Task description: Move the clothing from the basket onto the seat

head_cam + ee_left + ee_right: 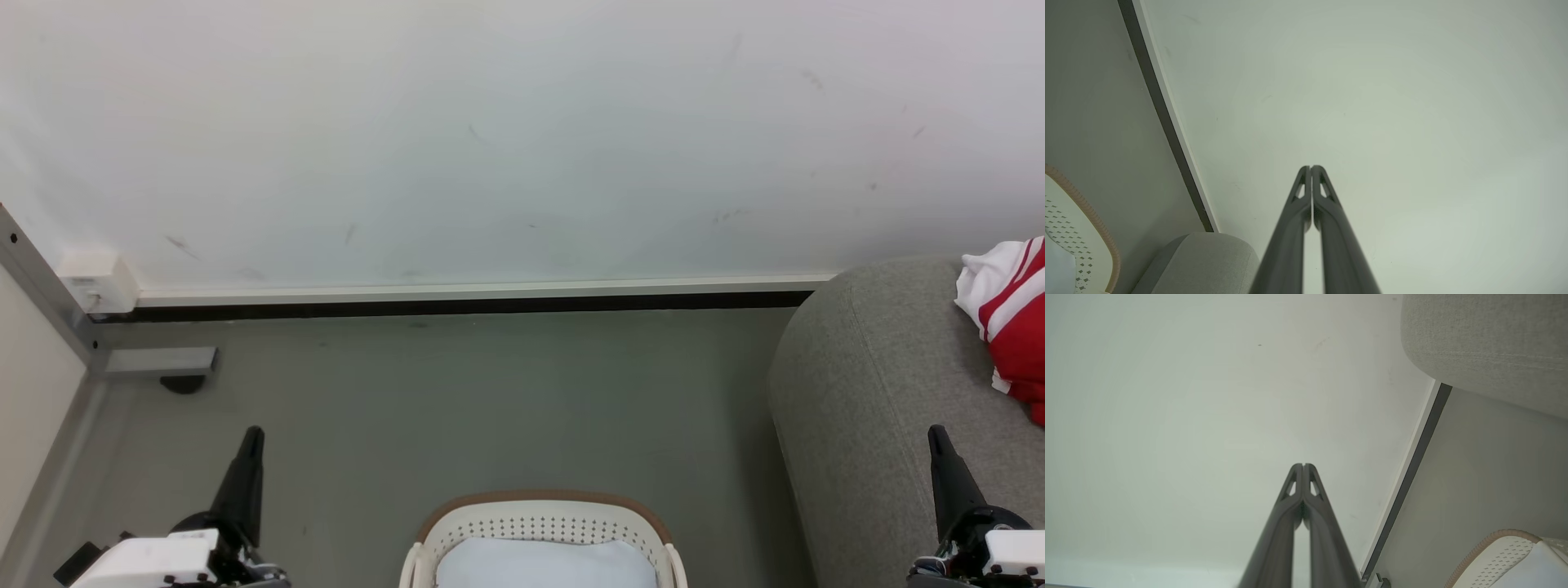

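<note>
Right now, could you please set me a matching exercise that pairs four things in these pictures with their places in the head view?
Things:
1. bright-red fabric clothing with white stripes
2. oval cream-white plastic basket with a tan-brown rim
3. large grey woven-fabric seat
4. small white box

Places:
A. bottom centre, on the floor
B. lying on top of the seat, at the right edge
C. standing on the floor, right side
D. low on the wall, far left

Pairs: 1-B, 2-A, 3-C, 4-D.
</note>
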You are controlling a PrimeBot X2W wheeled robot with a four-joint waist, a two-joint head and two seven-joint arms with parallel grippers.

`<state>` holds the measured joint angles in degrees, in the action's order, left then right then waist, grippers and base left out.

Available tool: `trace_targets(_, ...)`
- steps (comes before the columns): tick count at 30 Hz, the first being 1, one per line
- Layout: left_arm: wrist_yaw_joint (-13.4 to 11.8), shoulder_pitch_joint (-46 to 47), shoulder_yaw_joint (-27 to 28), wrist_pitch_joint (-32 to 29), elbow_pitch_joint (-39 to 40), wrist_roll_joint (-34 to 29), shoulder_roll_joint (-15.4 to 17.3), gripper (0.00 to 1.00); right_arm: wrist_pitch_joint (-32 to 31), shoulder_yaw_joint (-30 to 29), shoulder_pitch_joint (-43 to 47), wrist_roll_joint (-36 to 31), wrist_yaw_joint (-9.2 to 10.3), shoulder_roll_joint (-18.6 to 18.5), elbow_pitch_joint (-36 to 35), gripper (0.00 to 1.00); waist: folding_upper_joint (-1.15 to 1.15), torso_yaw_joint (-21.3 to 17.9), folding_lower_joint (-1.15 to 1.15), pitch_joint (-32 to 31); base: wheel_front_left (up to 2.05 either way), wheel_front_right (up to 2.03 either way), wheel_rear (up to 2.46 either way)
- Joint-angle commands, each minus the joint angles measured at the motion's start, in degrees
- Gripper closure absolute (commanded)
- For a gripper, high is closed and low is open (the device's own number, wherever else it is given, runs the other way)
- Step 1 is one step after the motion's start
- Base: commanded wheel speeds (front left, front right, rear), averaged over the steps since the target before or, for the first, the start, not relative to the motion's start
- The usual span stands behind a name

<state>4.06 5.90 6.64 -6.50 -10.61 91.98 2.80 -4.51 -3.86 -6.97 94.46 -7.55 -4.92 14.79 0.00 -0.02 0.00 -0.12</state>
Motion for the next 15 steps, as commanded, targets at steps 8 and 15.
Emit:
trace_targets(8, 0.1, 0.44, 0.16, -0.23, 0.19, 0.7, 0.11, 1.0, 0.37, 0.31, -0.3, 0.69, 0.12, -0.46, -0.29, 1.0, 0.0, 0.0, 0.0, 0.0, 0.0, 0.0, 0.0)
trace_targets(15, 0.1, 0.44, 0.15, -0.22, 0.19, 0.7, 0.11, 1.0, 0.45, 0.47, -0.28, 0.88, 0.12, -0.6, -0.32, 1.0, 0.0, 0.0, 0.0, 0.0, 0.0, 0.0, 0.0)
